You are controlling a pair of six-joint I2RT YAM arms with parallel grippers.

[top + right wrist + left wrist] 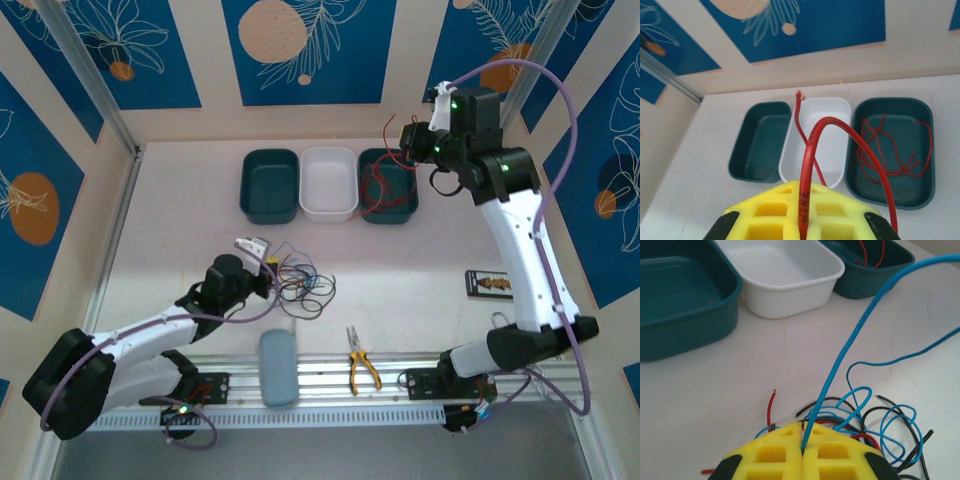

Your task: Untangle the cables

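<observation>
Since we're reading this left to right, we start with the left teal tray, which sits touching the left side of the white tray. Left of that pair the table is open all the way to the wall rail, so lots of room on that side.

Closer to us than the white tray and a bit left of it, the left gripper hovers low over the table. Its yellow fingers are pressed together on a light blue wire, which comes up out of the pinch and runs off to the upper right in the left wrist view. The cables, a loose knot of black, light blue and red, lie right at that gripper's tip and spread to its right. A bare strip of table separates them from the white tray. Further toward us, at the near edge, a grey case and pliers lie on the rail.

Touching the white tray's right side is the right teal tray, with red wires looped inside. The right gripper hangs over that tray's far right corner, clamped on a red wire that arches out of the closed fingers. In the top view we see a red strand hanging from it into the tray.
</observation>
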